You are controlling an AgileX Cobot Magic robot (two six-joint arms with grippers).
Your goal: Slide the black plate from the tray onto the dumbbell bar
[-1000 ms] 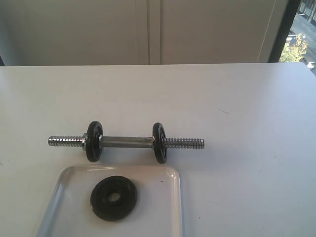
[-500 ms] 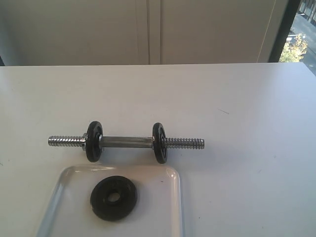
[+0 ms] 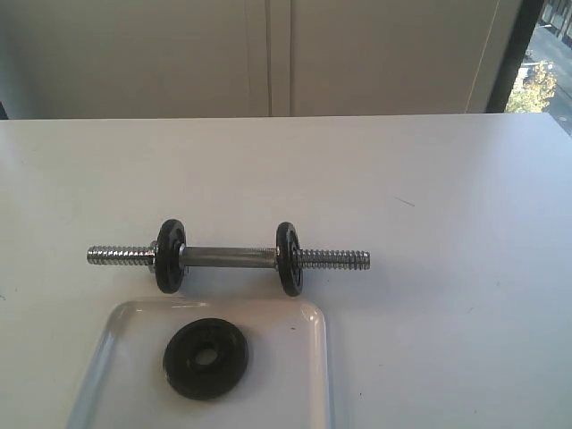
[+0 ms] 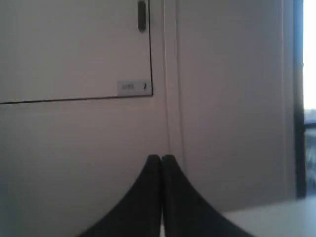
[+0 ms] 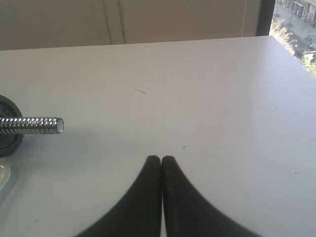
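Note:
The black plate lies flat in the white tray at the front of the table. Just behind the tray rests the dumbbell bar, a chrome rod with two small black discs and threaded ends. Its right threaded end shows in the right wrist view, with a tray corner below it. My right gripper is shut and empty above bare table, off to the bar's right. My left gripper is shut and empty, facing a wall panel. Neither gripper shows in the exterior view.
The white table reaches back to a pale wall with panel seams. A window stands at the far right. A small dark mark is on the tabletop.

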